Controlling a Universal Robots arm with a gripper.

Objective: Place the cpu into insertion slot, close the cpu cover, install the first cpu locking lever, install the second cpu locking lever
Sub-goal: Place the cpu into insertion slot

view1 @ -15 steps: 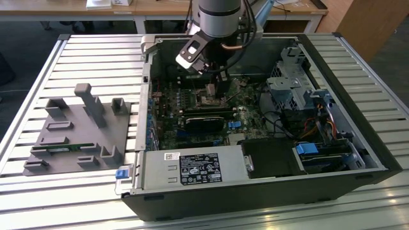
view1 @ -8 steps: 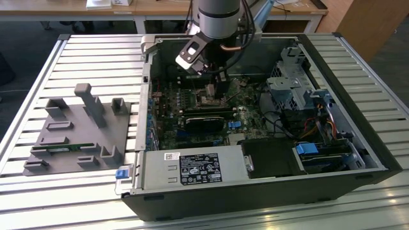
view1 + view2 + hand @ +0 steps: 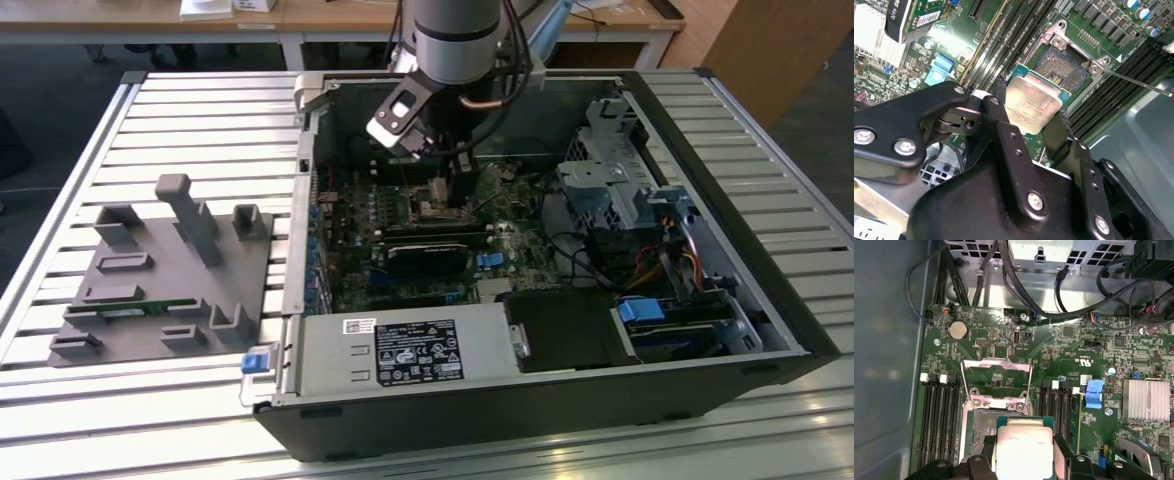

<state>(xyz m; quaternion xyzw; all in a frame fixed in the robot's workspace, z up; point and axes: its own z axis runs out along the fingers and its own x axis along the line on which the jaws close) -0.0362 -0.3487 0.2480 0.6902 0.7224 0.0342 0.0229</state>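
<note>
Second wrist view gives me the cpu (image 3: pixel 1035 106), a pale silver square with a green rim. The claw (image 3: pixel 1031 99) pinches it by two opposite sides, closed just to chip width. The cpu hangs flat, overlapping the near edge of the insertion slot (image 3: pixel 1065 67), whose dark bed lies just ahead of the fingertips. In the first wrist view the cpu cover (image 3: pixel 996 362) stands open beyond the slot, mid-way across the green board (image 3: pixel 1069 352).

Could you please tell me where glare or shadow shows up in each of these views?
Exterior view: daylight glares off the slatted table, while the computer case interior lies in shadow. Second wrist view: the cpu has a soft sheen and the heatsink is washed out white. First wrist view: even light, with the cpu cover gleaming.
</note>
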